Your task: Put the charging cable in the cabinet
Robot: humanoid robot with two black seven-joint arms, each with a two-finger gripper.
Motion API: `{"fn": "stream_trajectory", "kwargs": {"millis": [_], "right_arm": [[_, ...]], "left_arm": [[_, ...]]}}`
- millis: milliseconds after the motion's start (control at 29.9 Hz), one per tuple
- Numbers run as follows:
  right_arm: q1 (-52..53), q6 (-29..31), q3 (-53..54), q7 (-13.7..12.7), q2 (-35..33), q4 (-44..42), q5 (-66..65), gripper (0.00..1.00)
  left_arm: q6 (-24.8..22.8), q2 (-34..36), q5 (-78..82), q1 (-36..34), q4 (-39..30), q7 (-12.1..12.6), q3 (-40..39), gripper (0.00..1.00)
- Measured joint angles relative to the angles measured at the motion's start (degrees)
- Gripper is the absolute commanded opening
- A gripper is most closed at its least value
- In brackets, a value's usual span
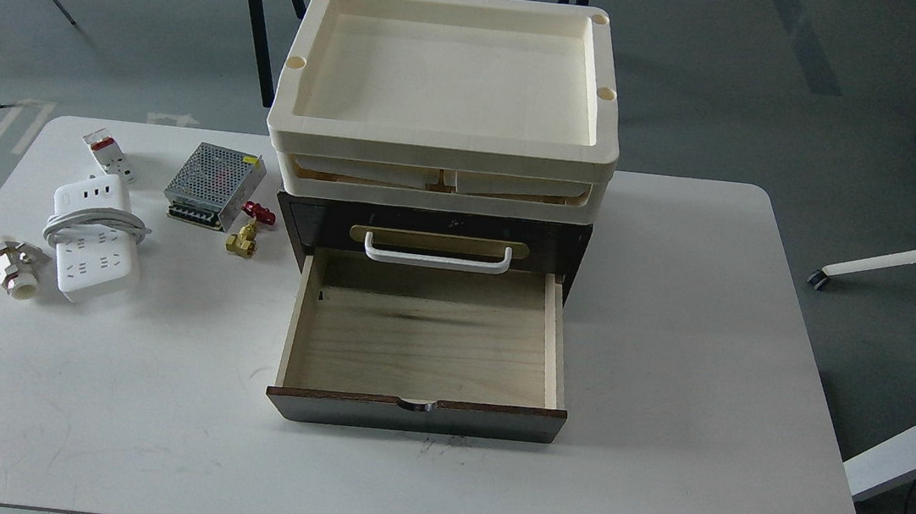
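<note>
1. Currently neither of our arms is in the head view, so neither claw shows and we cannot tell whether they are wide, narrow or holding anything.
2. The charging cable [95,240] lies on the counter [669,356] near its left edge, about midway between the far and near edges, well apart from the cabinet [435,229]. It is not yet in the drawer.
3. Key relation: the cable's long axis runs roughly far-to-near, tilted slightly toward the near-right corner. It sits on the left side, so we judge the left arm the nearer one; direction from a claw cannot be given.
4. The open drawer [424,334] lies to the right of the cable, pulled out toward the near edge, with nothing in it. The move is likely a lift and a rightward carry over the drawer's left wall.
5. Materials: the charging cable is a smooth white plastic block with rounded corners and rows of sockets; a thick white cord loops across its middle and may slip when lifted.
6. The drawer is pale bare wood inside with a dark brown front; above it is a white handle [445,254] on a brass plate, then cream plastic trays [445,136].
7. Neighbours: a white pipe fitting [16,265] just left of the cable, a small adapter with a red button [109,155] beyond it, and a perforated metal box [214,185] and brass valve [246,235] toward the cabinet.
</note>
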Motion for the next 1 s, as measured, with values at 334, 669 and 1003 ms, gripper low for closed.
{"fn": "stream_trajectory", "kwargs": {"millis": [334, 669, 1003], "right_arm": [[-2.23, 0.0, 0.93, 0.0, -0.65, -0.76, 0.01, 0.99], [-5.12, 0.0, 3.5, 0.0, -2.77, -1.06, 0.02, 0.99], [-6.66, 0.0, 3.64, 0.0, -3.07, -3.59, 0.01, 0.99]], "left_arm": [[-0.03, 22.86, 36.87, 0.95, -19.27, -0.01, 3.7, 1.0], [0.0, 32.03, 78.53, 1.34, -24.28, -0.01, 8.79, 1.0], [0.34, 31.58, 105.72, 1.48, -21.39, 0.01, 33.72, 0.99]]}}
